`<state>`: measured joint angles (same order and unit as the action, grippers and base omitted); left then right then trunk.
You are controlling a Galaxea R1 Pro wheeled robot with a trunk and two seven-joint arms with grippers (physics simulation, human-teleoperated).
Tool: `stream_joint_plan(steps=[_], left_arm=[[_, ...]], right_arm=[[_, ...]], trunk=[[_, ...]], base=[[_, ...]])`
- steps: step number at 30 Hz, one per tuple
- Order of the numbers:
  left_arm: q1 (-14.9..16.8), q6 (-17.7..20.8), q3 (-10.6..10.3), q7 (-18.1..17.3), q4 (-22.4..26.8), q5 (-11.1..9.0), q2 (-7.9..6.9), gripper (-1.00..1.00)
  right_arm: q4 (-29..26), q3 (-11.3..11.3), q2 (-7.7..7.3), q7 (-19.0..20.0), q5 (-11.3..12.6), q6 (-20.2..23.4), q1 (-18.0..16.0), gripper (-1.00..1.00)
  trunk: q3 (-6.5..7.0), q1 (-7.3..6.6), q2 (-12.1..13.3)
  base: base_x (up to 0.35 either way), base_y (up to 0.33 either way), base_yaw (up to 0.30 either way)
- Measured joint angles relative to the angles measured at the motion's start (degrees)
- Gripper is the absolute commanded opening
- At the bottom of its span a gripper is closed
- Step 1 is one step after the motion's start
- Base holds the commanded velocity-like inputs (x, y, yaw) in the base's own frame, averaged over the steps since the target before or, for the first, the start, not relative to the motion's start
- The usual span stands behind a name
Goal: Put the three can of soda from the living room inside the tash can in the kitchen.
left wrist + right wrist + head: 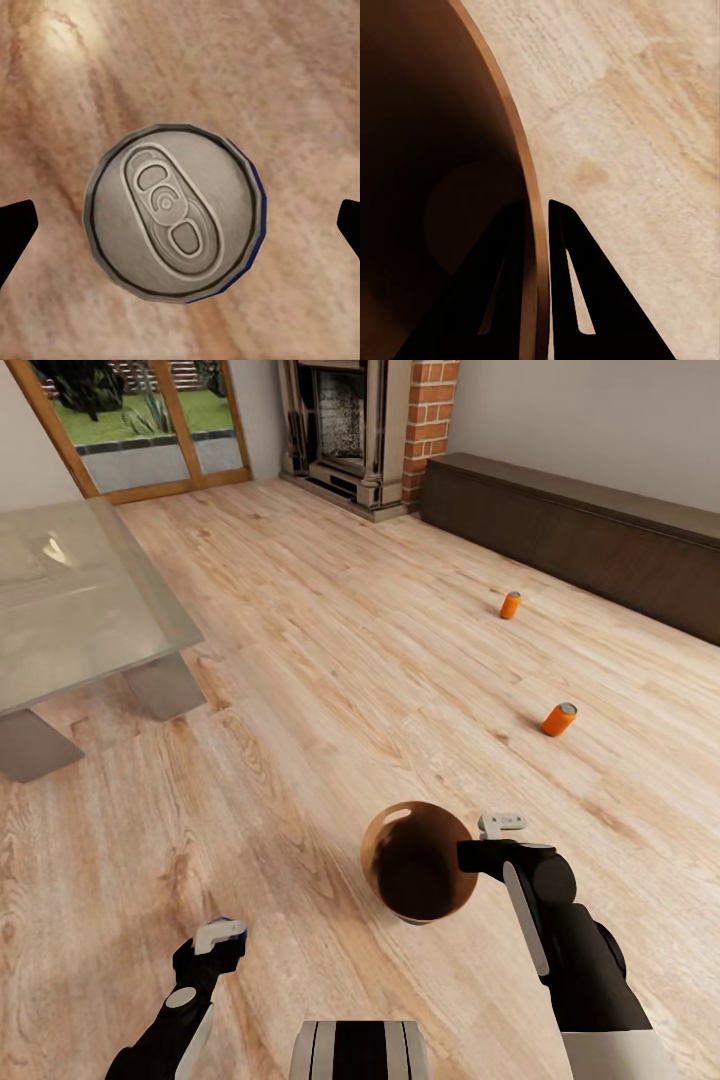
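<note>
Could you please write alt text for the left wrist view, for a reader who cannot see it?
A soda can seen from straight above, its grey top and pull tab facing the camera, stands on light wood floor. The left gripper's dark fingertips sit wide apart on either side, not touching it.

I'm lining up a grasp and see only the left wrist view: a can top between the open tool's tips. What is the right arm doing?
Observer: The right tool is shut on the bin at its rim, one finger inside and one outside.
Operator: Any other cans around?
Observer: Two on the floor ahead to the right: a near can and a far can closer to the dark cabinet.
Operator: What's on my left?
Observer: A glass table stands ahead on the left.
</note>
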<state>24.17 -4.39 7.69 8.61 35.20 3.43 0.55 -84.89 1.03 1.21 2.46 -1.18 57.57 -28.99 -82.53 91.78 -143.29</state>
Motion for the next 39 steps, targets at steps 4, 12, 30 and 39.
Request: stream_joint_plan(steps=[4,12,30,39], left_arm=[[0.0,0.0,-0.03,0.0,0.03,0.0,0.0,1.0],[0.0,0.0,-0.04,0.0,0.05,0.0,-0.02,1.0],[0.0,0.0,-0.04,0.0,0.05,0.0,0.04,1.0],[0.0,0.0,-0.04,0.0,0.05,0.0,0.05,1.0]], right_arm=[[0.0,0.0,0.0,0.01,0.11,0.0,0.0,-1.0],[0.0,0.0,0.01,0.01,-0.01,0.0,0.0,-1.0],[0.0,0.0,-0.02,0.0,0.08,0.0,0.0,-1.0],[0.0,0.0,-0.02,0.0,0.09,0.0,0.0,-1.0]], trunk=[[0.0,0.0,0.0],[0.0,0.0,0.0],[-0.77,0.0,0.0],[-0.84,0.0,0.0]], base=[[0.033,0.0,0.0],[0.092,0.0,0.0],[0.003,0.0,0.0],[0.0,0.0,0.0]])
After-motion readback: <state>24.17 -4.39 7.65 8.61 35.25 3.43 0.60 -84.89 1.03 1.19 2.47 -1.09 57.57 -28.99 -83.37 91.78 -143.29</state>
